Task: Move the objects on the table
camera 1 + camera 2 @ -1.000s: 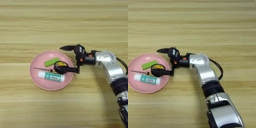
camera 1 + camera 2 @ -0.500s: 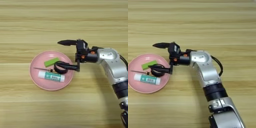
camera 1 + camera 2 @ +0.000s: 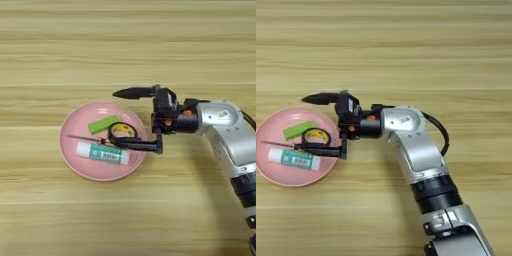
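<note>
Left eye view: the pink plate (image 3: 75,162) lies on the wood-grain worktop (image 3: 125,45) left of centre, and holds all four small things. The green block (image 3: 102,124) sits toward the plate's far side, the glue stick (image 3: 102,154) lies across its near half, the tape roll (image 3: 123,131) sits toward its right, and the thin screwdriver (image 3: 85,139) runs between block and glue stick. The right gripper (image 3: 129,119) reaches in from the right with its fingers wide apart: one finger (image 3: 132,93) points left over bare wood beyond the plate, the other is held high above the plate's right rim, its tip over the tape roll.

Right eye view: the same plate (image 3: 268,172) sits at the left edge, and the gripper (image 3: 318,122) is high above its right side, clamped on nothing. The tape roll (image 3: 316,136) looks like the target. The step in hand appears to be an approach; next the fingers would need to come down and close squarely on the roll without dragging the screwdriver.
</note>
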